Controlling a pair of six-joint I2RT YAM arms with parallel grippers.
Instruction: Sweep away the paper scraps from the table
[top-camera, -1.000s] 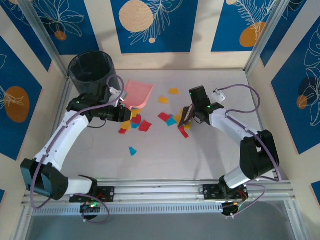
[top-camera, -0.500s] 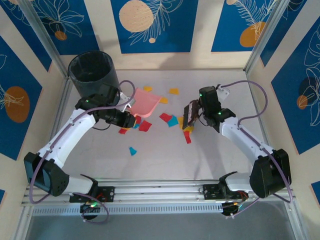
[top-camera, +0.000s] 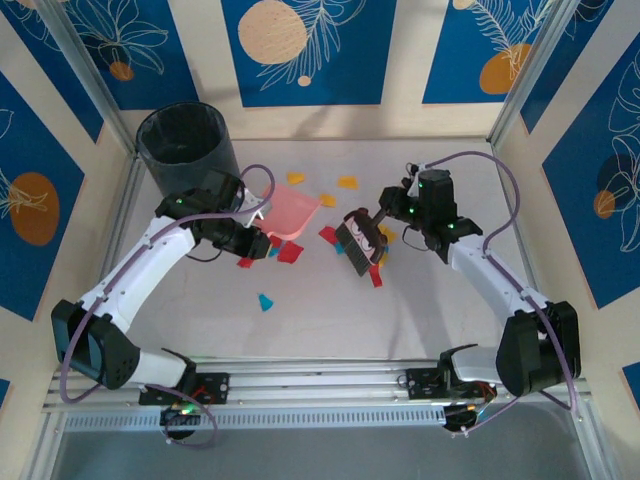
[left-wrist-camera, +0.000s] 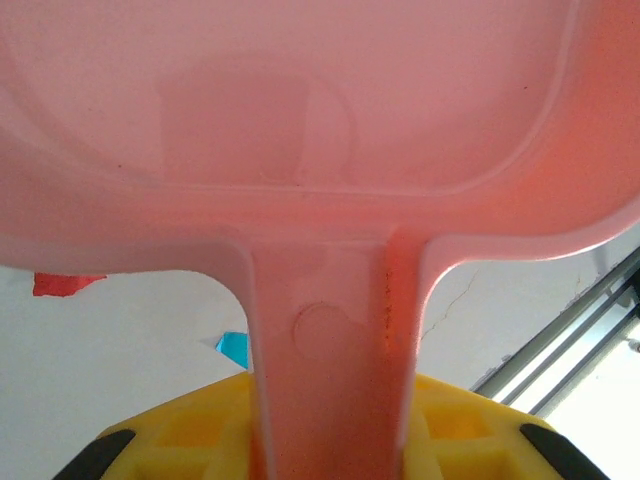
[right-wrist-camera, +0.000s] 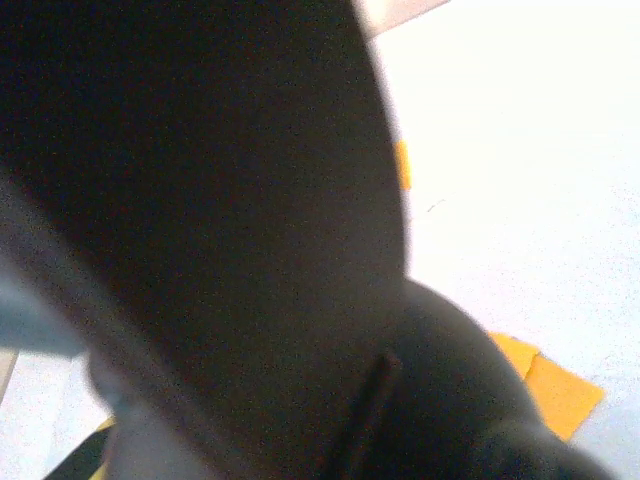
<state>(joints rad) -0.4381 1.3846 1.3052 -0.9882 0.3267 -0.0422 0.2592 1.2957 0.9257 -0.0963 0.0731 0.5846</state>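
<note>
progress: early days I'd say. The scraps (top-camera: 290, 252) are lying loose on the table (top-camera: 330, 320), and I can't spot any inside the dustpan (top-camera: 292, 212) (the bin (top-camera: 185, 150) at the far left is too dark to see into).
left to do: pretty much all of it. Push the bits into the pan, then tip it out.
where the scraps are: mid-table. Most are bunched between the dustpan and the brush (top-camera: 358, 240), two orange ones lie further back, and one teal bit sits alone nearer the arms.
which way they point: each bit is flat and ragged, so no real heading. The scatter as a whole runs left to right.
dustpan: handle back toward the left arm, mouth facing the back of the table, angled right.
left gripper (top-camera: 252, 228): fingers pinched narrow on the dustpan handle.
right gripper (top-camera: 388, 218): clamped tight on the brush, which is over the right end of the bunch.
</note>
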